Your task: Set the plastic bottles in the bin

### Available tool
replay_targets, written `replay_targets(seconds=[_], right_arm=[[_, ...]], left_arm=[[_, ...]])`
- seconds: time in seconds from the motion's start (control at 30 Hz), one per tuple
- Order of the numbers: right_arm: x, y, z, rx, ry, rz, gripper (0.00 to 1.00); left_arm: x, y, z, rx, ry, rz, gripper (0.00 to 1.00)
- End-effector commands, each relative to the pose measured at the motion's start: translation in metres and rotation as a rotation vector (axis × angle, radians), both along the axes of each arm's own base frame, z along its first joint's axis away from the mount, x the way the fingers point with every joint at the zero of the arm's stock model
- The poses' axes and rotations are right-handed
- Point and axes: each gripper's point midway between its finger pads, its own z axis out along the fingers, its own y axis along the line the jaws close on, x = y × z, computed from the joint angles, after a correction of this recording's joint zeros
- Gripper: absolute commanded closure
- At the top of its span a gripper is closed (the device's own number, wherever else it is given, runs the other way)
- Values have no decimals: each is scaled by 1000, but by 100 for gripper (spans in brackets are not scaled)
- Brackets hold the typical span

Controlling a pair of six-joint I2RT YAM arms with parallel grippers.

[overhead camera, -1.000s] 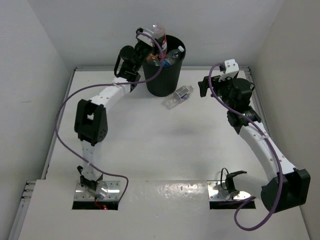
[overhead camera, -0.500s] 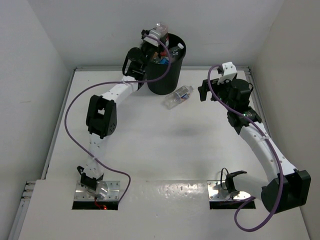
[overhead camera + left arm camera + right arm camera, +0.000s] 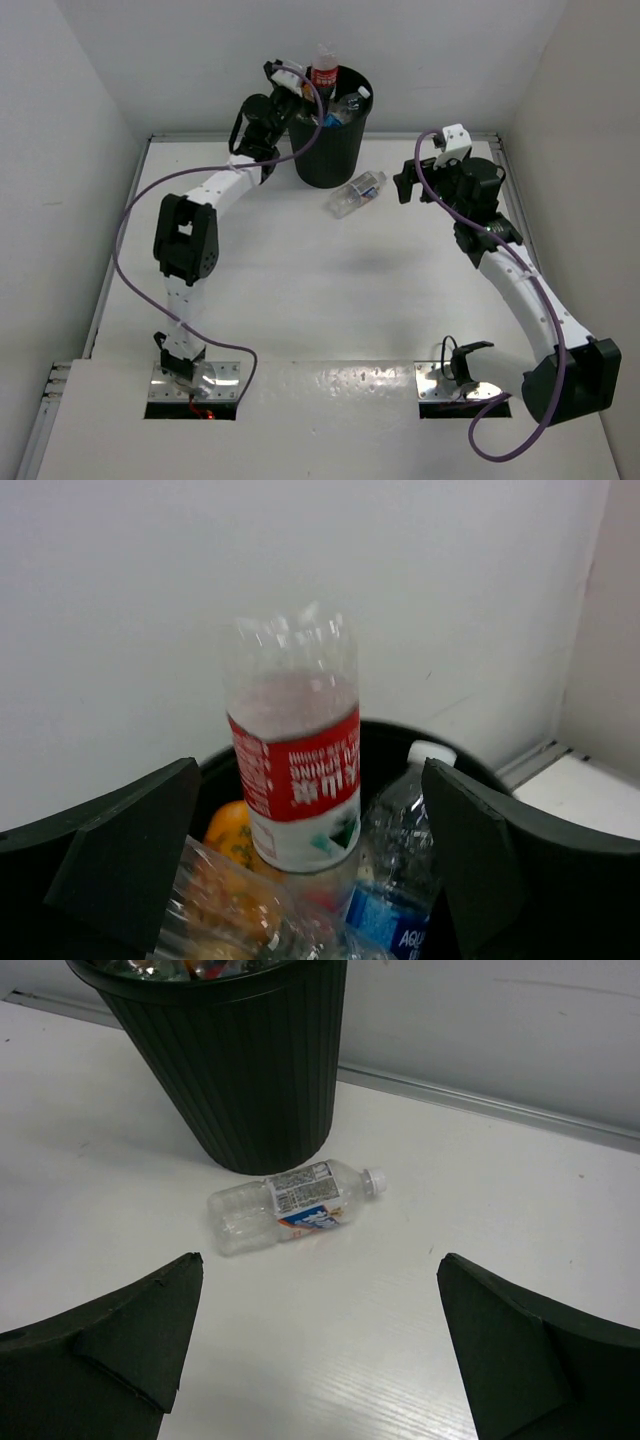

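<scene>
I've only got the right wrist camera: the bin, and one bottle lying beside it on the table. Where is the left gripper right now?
Observer: The left gripper is at the far-left rim of the bin, pointing over its opening.
Operator: Is it holding a bottle?
Observer: No. Its jaws stand wide open. A red-labelled bottle sticks up out of the bin between the fingers and touches neither.
Operator: What else is in the bin?
Observer: A clear bottle with a blue label and white cap leans beside the red-labelled one, and something orange sits on the red-labelled one's other side.
</scene>
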Motion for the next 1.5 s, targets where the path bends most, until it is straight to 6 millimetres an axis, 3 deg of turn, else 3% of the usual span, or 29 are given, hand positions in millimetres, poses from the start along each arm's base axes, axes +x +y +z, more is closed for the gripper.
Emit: replay_targets(seconds=[0.0,0.07,0.1,0.23,0.3,0.37,0.4,0.47,0.5,0.53,0.57,0.6,0.63,0.7,0.73,0.77,0.83,0.87,0.9,0.93,0.97,1.0,1.07,1.1,1.3,1.33,1.4,1.43,1.47], right_arm=[[4,11,20,23,-67,43,1],[7,14,18,21,-72,53,1],[9,17,14,17,-73,66,1],[17,32,7,-45,-123,168,2],[17,42,0,-152,-184,273,10],[17,63,-21,-326,-236,467,16],[21,69,-29,-370,-240,519,18],[22,84,-63,-525,-232,704,25],[26,89,-58,-561,-256,744,27],[26,98,-54,-624,-308,822,30],[25,101,-87,-672,-245,906,32],[26,108,-78,-683,-268,954,34],[28,112,-82,-738,-309,1008,34],[25,119,-115,-769,-287,1127,32],[38,127,-109,-822,-360,1162,28],[30,129,-130,-789,-279,1224,26],[50,141,-114,-835,-348,1269,20],[50,141,-112,-836,-324,1300,20],[43,144,-138,-811,-251,1362,19],[48,149,-132,-851,-309,1388,19],[48,150,-130,-852,-306,1405,19],[43,148,-151,-835,-248,1446,19],[47,150,-146,-873,-274,1491,18],[35,146,-170,-865,-217,1572,18],[55,137,-187,-944,-202,1642,18],[56,135,-195,-938,-178,1649,18],[67,138,-188,-980,-191,1638,17],[72,133,-207,-963,-149,1645,17],[76,132,-207,-977,-146,1639,17]], left_arm=[[-76,22,156,-147,-258,-94,0],[-103,30,201,-174,-327,-112,0],[-132,37,240,-188,-404,-127,0],[-188,59,299,-186,-465,-114,0],[-204,71,311,-154,-477,-81,0],[-202,80,294,-121,-384,-60,0],[-221,90,301,-120,-387,-50,0],[-210,101,263,-88,-271,-15,0],[-227,109,265,-94,-266,-9,0],[-228,115,256,-99,-229,3,0],[-220,117,226,-85,-145,10,0],[-221,125,217,-92,-115,24,0],[-233,131,217,-91,-116,33,0],[-230,136,190,-92,-38,42,0],[-238,143,192,-102,-44,52,0],[-238,143,178,-95,-13,54,0],[-240,152,171,-101,-1,74,0],[-243,152,168,-100,2,74,0],[-244,157,162,-98,11,87,0],[-245,162,159,-108,18,96,0],[-243,162,154,-106,29,97,0],[-245,165,150,-112,38,104,0],[-248,168,147,-119,40,102,0],[-251,173,148,-120,33,114,0],[-252,182,127,-148,73,120,0],[-257,182,133,-150,51,118,0],[-254,187,128,-169,66,128,0],[-253,185,123,-174,81,115,0],[-253,189,123,-174,80,126,0]])
